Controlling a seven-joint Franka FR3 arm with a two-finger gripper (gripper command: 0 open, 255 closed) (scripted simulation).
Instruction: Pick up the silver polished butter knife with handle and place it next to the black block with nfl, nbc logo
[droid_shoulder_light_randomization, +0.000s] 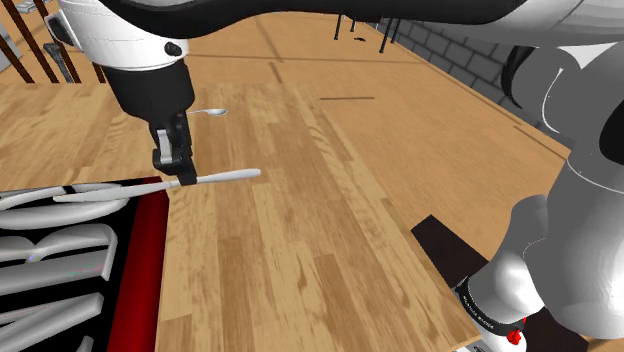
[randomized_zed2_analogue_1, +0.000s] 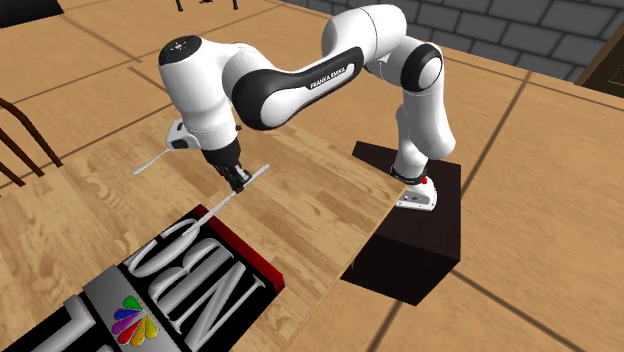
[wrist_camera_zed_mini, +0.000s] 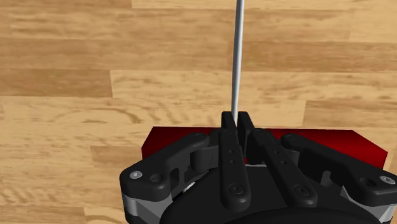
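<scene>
One slim silver butter knife (droid_shoulder_light_randomization: 225, 175) is clamped near its middle in the closed black hand (droid_shoulder_light_randomization: 183, 178), lying roughly level, left of centre in the shoulder view. One end reaches over the edge of the black block with red side and raised white lettering (randomized_zed2_analogue_1: 170, 290), lower left. Light wooden table (droid_shoulder_light_randomization: 300, 230) underneath. Small silver spoon (droid_shoulder_light_randomization: 210, 111) lies beyond the hand.

knife (droid_shoulder_light_randomization: 225, 176) in pincer (droid_shoulder_light_randomization: 182, 181), above table (droid_shoulder_light_randomization: 300, 240), one end over block (randomized_zed2_analogue_1: 190, 285) edge; spoon (droid_shoulder_light_randomization: 212, 111) beyond.
</scene>
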